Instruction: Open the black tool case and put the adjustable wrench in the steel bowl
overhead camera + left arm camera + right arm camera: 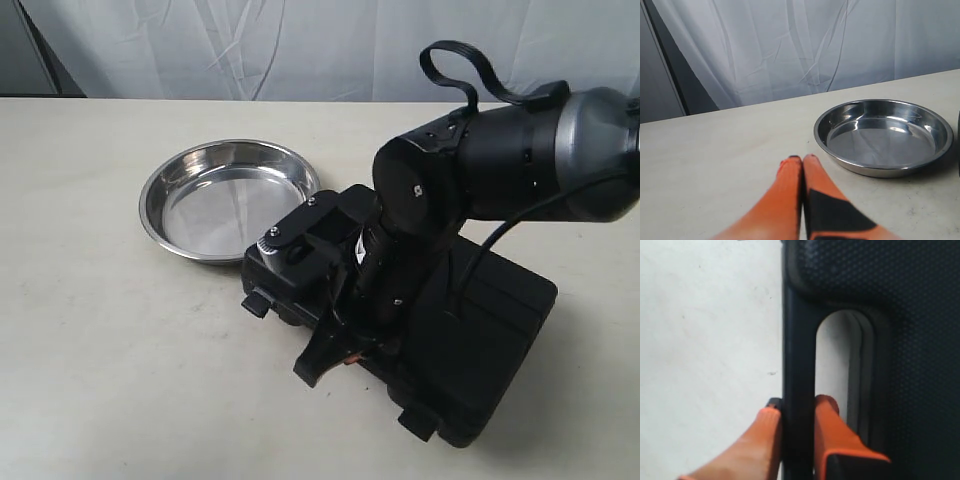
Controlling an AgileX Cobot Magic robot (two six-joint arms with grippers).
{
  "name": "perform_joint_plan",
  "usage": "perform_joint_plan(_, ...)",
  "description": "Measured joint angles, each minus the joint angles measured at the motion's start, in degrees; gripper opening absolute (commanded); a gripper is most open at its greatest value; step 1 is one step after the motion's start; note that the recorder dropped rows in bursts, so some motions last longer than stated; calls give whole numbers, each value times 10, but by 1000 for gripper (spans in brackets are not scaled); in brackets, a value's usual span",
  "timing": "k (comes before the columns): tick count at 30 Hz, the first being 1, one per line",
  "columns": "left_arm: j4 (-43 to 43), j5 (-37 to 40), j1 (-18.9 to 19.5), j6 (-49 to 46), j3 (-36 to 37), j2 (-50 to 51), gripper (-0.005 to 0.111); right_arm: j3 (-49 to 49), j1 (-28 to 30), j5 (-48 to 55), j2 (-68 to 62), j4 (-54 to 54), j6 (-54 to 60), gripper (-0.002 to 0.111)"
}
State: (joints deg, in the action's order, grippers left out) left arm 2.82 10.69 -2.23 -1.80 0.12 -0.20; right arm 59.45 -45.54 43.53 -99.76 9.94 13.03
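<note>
The black tool case (500, 330) lies closed on the table, right of centre. My right gripper (799, 407) is shut on the case's handle bar (799, 340), one orange finger outside it and one inside the handle cutout (832, 360). In the exterior view the right arm (400, 230) reaches down over the case's near edge. The steel bowl (230, 198) stands empty to the left of the case. My left gripper (802, 159) is shut on nothing, well above the table beside the steel bowl (885, 135). The adjustable wrench is hidden.
A white curtain (300, 45) hangs behind the table's far edge. Two small latches (256, 302) stick out from the case's near side. Bare table (120, 360) spreads to the left and front of the case.
</note>
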Motion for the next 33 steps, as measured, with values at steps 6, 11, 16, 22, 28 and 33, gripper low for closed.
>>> perform_joint_plan(6,0,0,0,0,0,0,0,0,0,17,0,38,0,-1)
perform_joint_plan(11,0,0,0,0,0,0,0,0,0,16,-5,72,0,-1)
perform_joint_plan(16,0,0,0,0,0,0,0,0,0,12,-5,68,13,-1)
perform_joint_plan(22,0,0,0,0,0,0,0,-5,0,20,-5,-2,37,-1)
perform_joint_plan(28,0,0,0,0,0,0,0,-5,0,27,-5,-6,45,-1)
perform_joint_plan(33,0,0,0,0,0,0,0,-5,0,27,-5,20,45,-1)
